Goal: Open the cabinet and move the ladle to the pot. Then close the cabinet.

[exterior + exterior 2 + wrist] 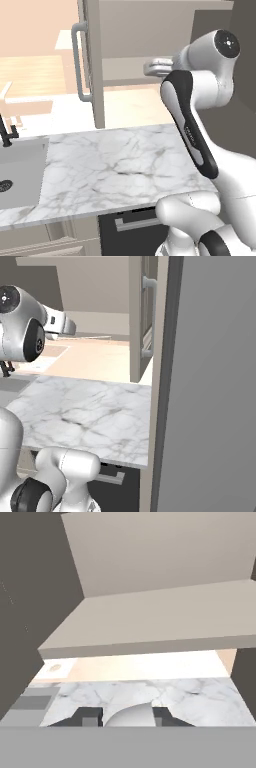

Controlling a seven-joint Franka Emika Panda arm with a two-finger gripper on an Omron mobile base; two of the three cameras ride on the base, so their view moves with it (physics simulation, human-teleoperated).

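The cabinet (150,35) hung open above the marble counter (120,165), sink (20,175) at its left end. In front of the cabinet, the ladle (159,66) lay clamped in the narrowed gripper (127,716).

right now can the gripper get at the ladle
Probably yes. The cabinet door stands open and the gripper is in front of the cabinet, with the ladle between its finger tips. Nothing blocks the way, though a firm grip cannot be confirmed.

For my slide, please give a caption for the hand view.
The hand, closed on a pale ladle, faces the open cabinet above the marble counter.
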